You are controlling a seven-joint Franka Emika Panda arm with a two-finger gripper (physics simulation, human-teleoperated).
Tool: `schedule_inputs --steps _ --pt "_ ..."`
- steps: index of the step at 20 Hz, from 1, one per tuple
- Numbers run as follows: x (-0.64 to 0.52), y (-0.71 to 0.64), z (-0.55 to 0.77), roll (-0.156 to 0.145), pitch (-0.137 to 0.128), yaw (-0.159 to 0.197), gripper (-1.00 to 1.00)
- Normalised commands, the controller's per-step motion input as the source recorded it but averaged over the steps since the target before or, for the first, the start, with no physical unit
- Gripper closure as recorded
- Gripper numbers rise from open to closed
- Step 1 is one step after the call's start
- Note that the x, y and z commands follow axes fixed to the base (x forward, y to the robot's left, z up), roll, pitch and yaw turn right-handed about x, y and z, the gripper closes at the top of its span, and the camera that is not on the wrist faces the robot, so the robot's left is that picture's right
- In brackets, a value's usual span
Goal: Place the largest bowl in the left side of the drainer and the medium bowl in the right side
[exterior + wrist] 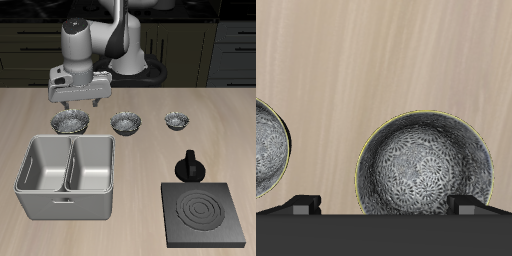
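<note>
Three grey patterned bowls stand in a row behind the drainer. The largest bowl is at the end of the row, just behind the drainer's back rim. The medium bowl is in the middle of the row, and the smallest bowl is at the other end. My gripper is open and empty, hovering just above the largest bowl. In the wrist view the largest bowl lies below the gripper, with the medium bowl cut off at the frame's edge. Both drainer compartments are empty.
A black square stove plate lies near the table's front edge, away from the drainer. The stove's black knob stands just behind it.
</note>
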Motion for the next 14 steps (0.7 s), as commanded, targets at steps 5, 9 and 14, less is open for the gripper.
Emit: schedule_inputs --steps 5,9,14 --pt "0.01 0.08 -0.22 0.000 0.003 0.000 -1.00" --pt "-0.01 0.00 -0.33 0.006 0.028 0.004 -1.00" --pt "-0.05 -0.02 -0.29 -0.007 0.023 -0.011 -1.00"
